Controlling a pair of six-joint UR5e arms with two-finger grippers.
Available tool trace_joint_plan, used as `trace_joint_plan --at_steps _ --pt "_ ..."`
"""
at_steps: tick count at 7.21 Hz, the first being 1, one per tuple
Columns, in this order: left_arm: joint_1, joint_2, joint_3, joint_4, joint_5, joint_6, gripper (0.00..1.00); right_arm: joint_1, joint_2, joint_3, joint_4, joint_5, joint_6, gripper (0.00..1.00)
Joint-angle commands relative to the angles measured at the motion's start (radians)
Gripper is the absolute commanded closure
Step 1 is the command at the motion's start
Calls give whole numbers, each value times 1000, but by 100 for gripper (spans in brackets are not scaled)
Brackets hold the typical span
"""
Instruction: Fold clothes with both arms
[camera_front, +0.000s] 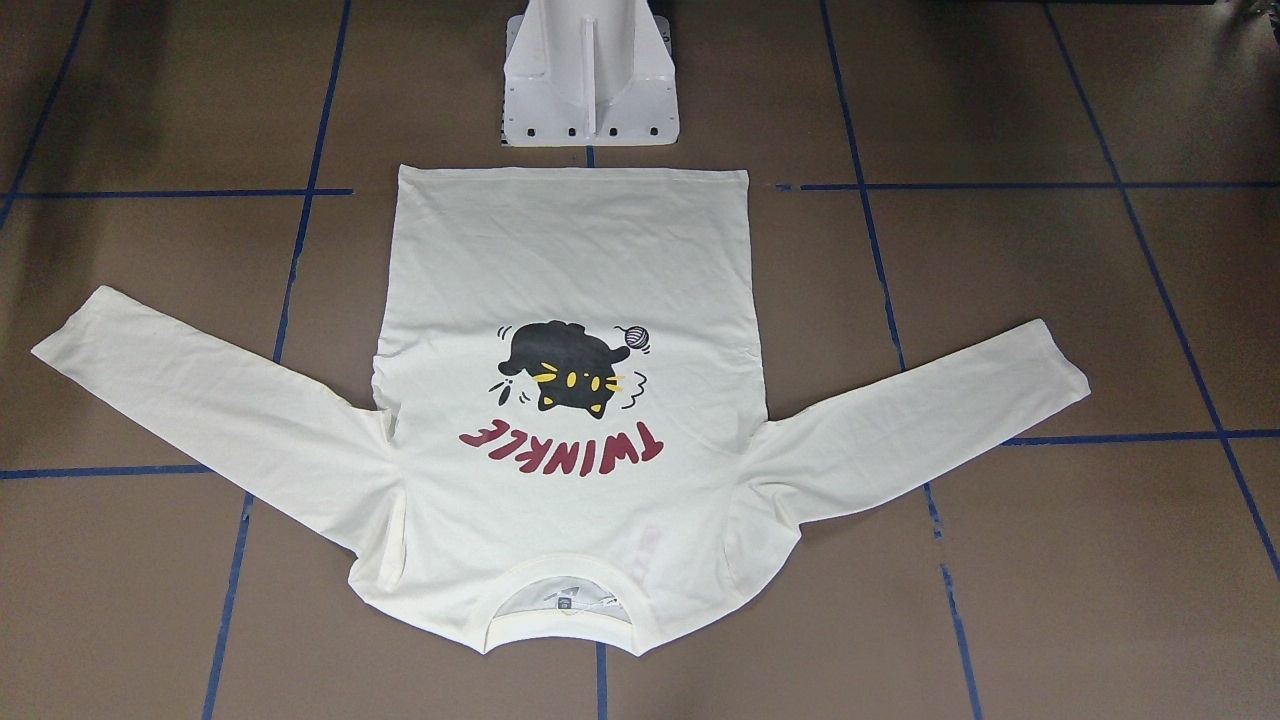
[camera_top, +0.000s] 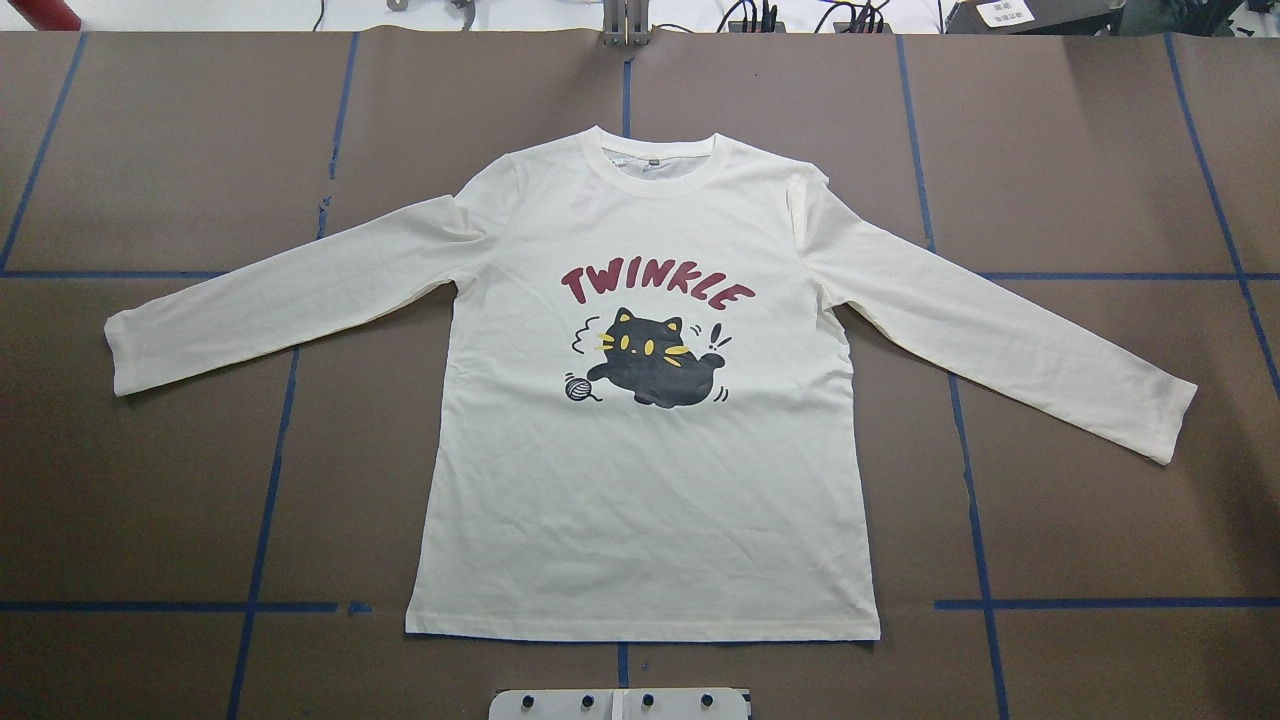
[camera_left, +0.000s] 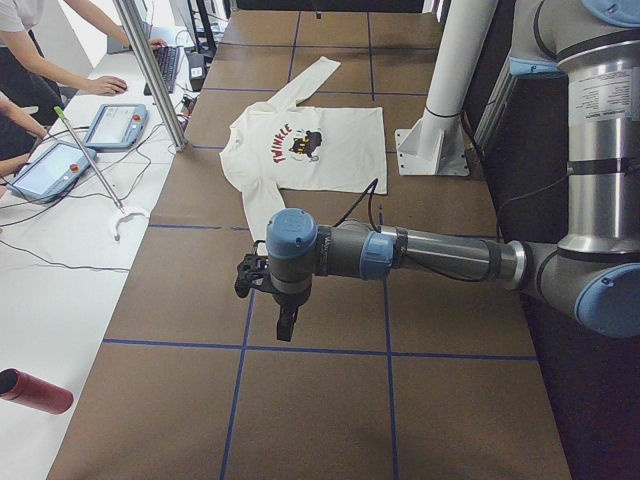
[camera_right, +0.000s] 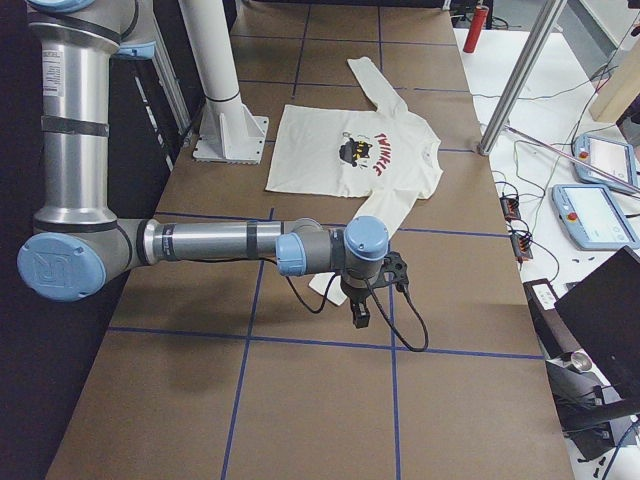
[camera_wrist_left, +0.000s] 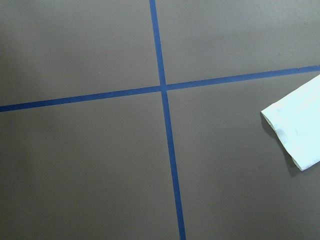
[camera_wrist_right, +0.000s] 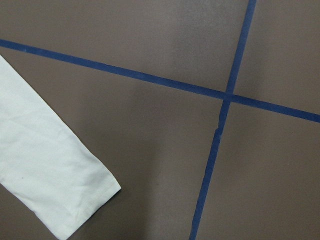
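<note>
Two sleeves of the cream-white long-sleeved cat-print T-shirt, flat on the brown tabletop with its hem nearest the white pedestal base, we should pinch at matching cuffs, though we cannot tell how open the jaws of the grey left arm and right arm are.

Reads "TWINKLE" in dark red slanted capitals across the chest of the cream T-shirt, right above the black cat print; shows upside down from across the worktop. Cannot make out the tiny neck tag or the white label at the far edge.
</note>
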Motion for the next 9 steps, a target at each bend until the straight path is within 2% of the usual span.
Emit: trace_joint_plan --at_steps 1,9 --pt "-1 11 -3 -15 0 8 0 -8 0 0 3 -1 0 0" --pt "0 11 -14 -15 -4 5 0 -38 -3 -18 9 -4 -2 0"
